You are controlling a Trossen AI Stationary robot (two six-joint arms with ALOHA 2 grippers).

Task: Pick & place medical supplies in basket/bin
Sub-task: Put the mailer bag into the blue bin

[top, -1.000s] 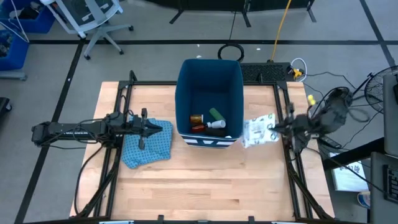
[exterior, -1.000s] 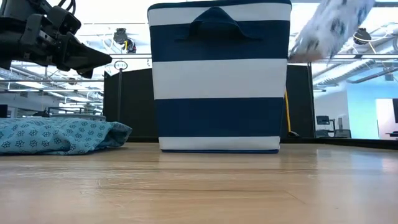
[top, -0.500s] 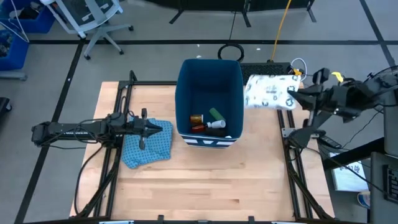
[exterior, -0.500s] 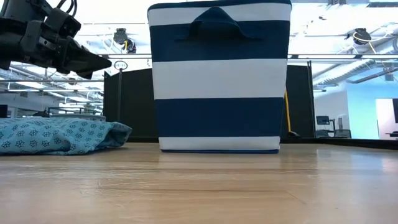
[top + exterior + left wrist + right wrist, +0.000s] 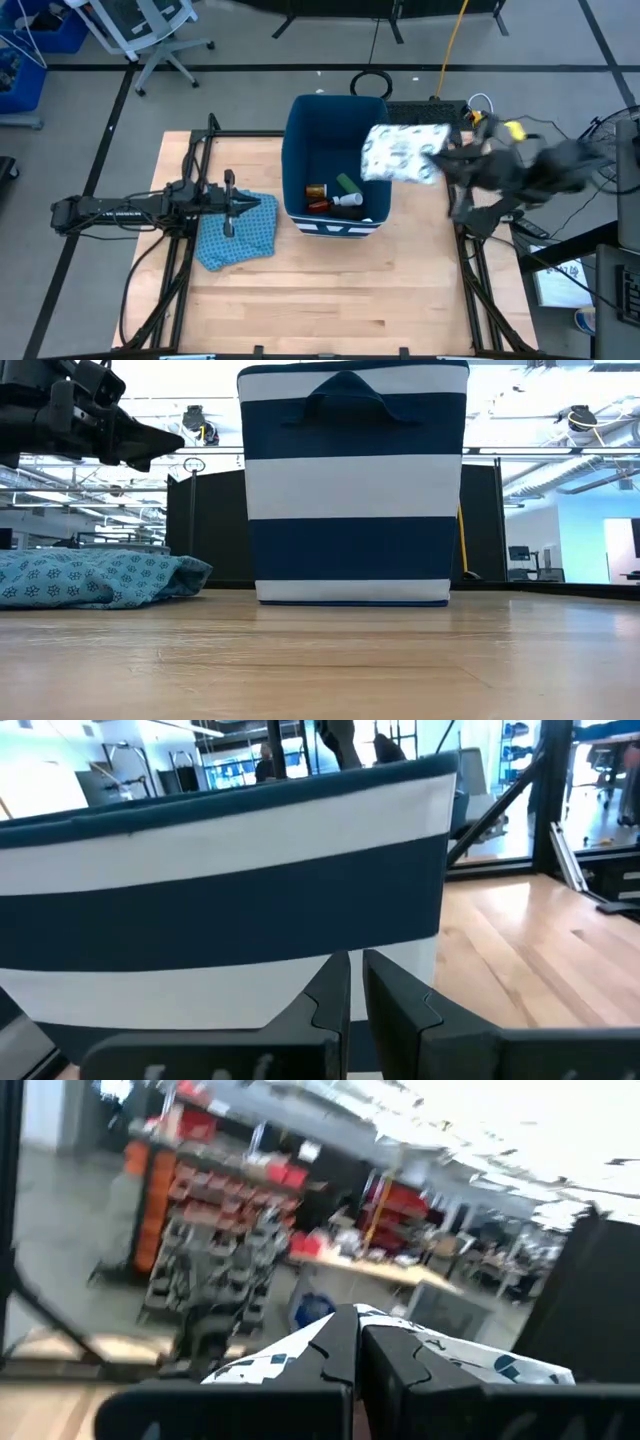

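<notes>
- Right end effector (image 5: 438,162) — raised over the bin's right rim, fingers clamped on the white black-patterned flat packet (image 5: 402,154); in the right wrist view the packet (image 5: 420,1352) shows pinched between the two dark fingers (image 5: 335,1342).
- Flat packet — held in the air, its far end overhanging the right part of the bin's opening, not touching the contents below.
- Dark-blue bin (image 5: 300,150) — upright near the back middle of the wooden bench (image 5: 330,290); the low view shows its blue and white striped wall (image 5: 352,485) with a handle near the top.
- Bin contents, seen from above — an orange bottle (image 5: 316,191), a green bar (image 5: 348,184), a red bottle (image 5: 318,205) and a white item (image 5: 349,200) lie together on the bin floor, toward its front wall.
- Left end effector (image 5: 232,208) — hovering above the blue patterned cloth (image 5: 236,236), left of the bin; its fingers (image 5: 325,1000) stand almost together with only a thin slit between them, gripping nothing.
- Blue patterned cloth — crumpled on the bench just beside the bin's left front corner (image 5: 95,578).
</notes>
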